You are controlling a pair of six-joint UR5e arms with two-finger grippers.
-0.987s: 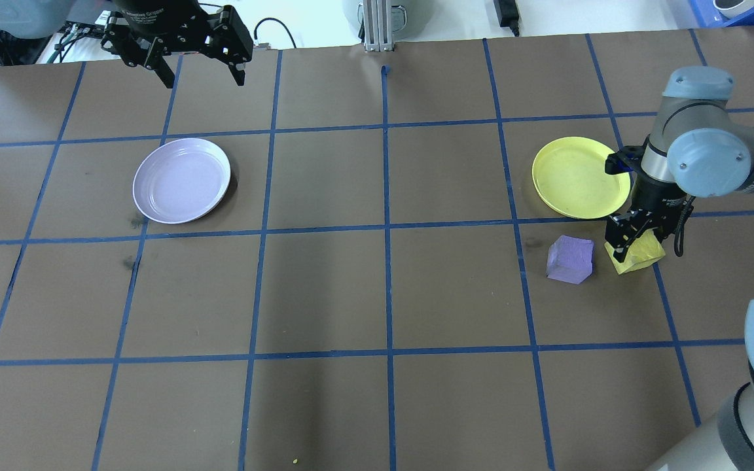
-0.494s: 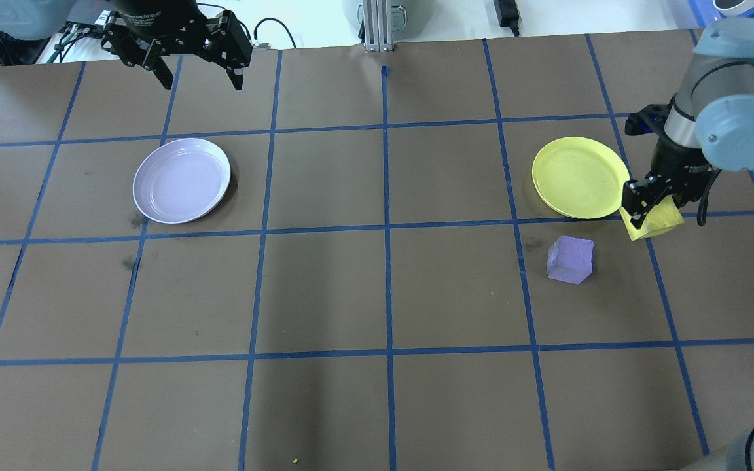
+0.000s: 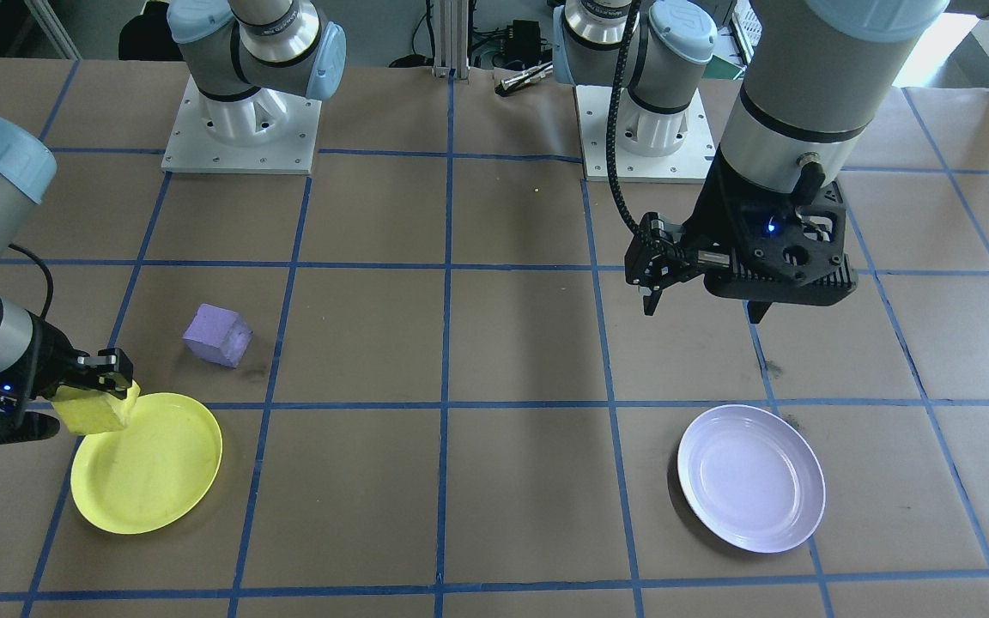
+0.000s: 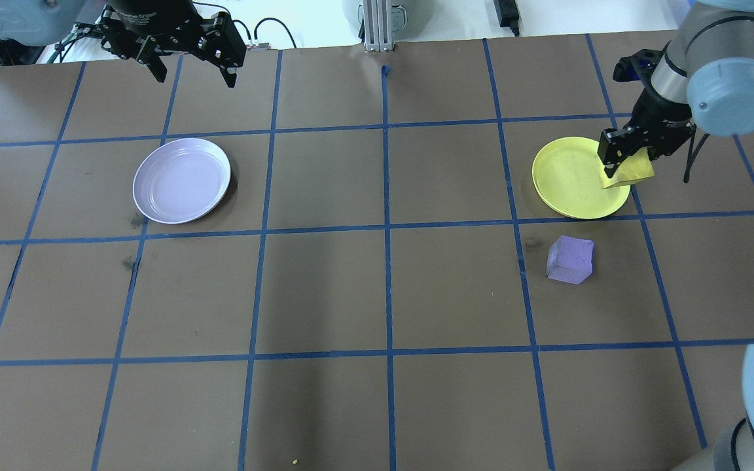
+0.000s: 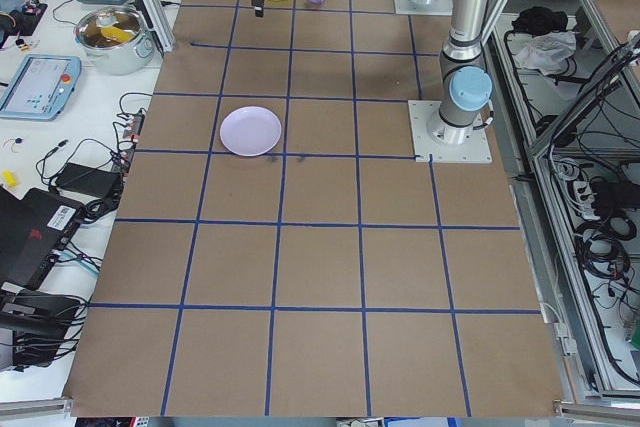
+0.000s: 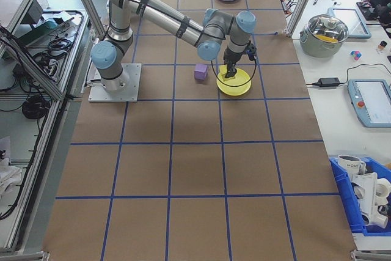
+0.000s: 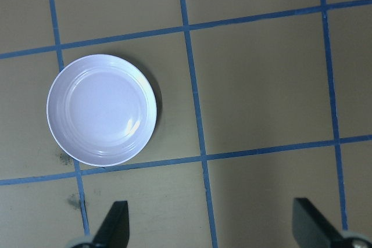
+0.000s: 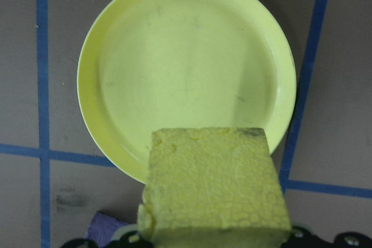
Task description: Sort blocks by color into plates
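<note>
I see the yellow block [image 4: 629, 173] pinched between the fingers of my right gripper [image 4: 624, 163], held in the air over the rim of the yellow plate [image 4: 570, 183] — on the plate's edge nearest the right arm, part of the cube hanging past the rim. In the right wrist view the block's rough face fills the lower frame with the plate just beyond it. The purple block [image 4: 571, 260] sits on the table near the yellow plate, on the robot's side of it, apart from the rim. The lavender plate [image 4: 181, 180] lies well apart from the yellow plate, toward the left arm. My left gripper [image 4: 187, 62] hangs above the table beyond that plate — fingers spread wide, holding nothing.
</note>
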